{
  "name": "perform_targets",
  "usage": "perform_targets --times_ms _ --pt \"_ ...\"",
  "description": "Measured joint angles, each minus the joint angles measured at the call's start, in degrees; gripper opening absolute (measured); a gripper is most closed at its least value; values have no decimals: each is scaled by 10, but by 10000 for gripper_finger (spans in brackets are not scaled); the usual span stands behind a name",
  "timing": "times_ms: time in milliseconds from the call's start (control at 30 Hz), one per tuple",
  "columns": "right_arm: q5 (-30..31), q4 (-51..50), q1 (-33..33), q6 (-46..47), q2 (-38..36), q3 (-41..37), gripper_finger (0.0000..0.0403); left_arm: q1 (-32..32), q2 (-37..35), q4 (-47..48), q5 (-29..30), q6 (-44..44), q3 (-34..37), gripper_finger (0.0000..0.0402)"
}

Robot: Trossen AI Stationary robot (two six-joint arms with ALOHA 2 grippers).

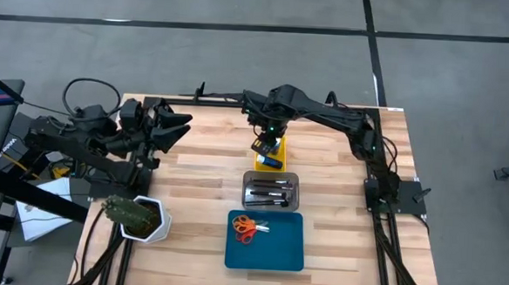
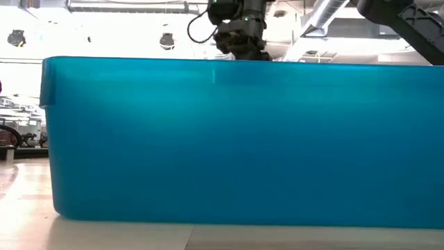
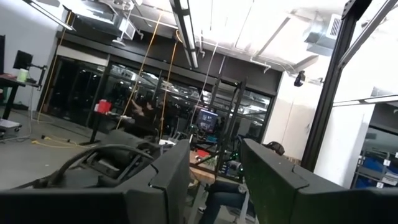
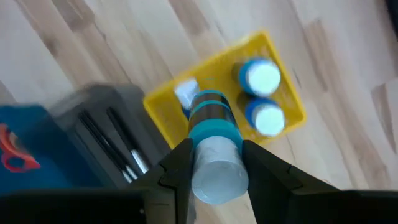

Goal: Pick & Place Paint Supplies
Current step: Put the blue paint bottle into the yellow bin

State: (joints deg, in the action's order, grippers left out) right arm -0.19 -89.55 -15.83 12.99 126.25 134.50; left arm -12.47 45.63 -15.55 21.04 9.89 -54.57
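Two bottles [image 4: 261, 93]: stand sorted in yellow tray [image 4: 286, 112], a third lies there.
Right fingers [image 4: 180, 168]: clamp fourth bottle [image 4: 214, 155] above it.
Left fingers [image 3: 174, 174]: parted, empty, parked.

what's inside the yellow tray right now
Two upright blue bottles with white caps stand in the yellow tray, and a third bottle lies there. A fourth bottle, clamped in the right gripper above, covers part of the tray floor, so more could be hidden.

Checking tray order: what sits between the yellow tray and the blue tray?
The grey tray holding paintbrushes, seen in the high view.
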Motion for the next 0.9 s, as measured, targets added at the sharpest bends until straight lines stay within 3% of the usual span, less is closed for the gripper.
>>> perform_targets --times_ms 300,900 --pt "-6 4 0 -26 34 1 113 0 0 1 5 0 0 140" --pt "-4 30 -11 -36 34 -11 113 0 0 1 5 0 0 140"
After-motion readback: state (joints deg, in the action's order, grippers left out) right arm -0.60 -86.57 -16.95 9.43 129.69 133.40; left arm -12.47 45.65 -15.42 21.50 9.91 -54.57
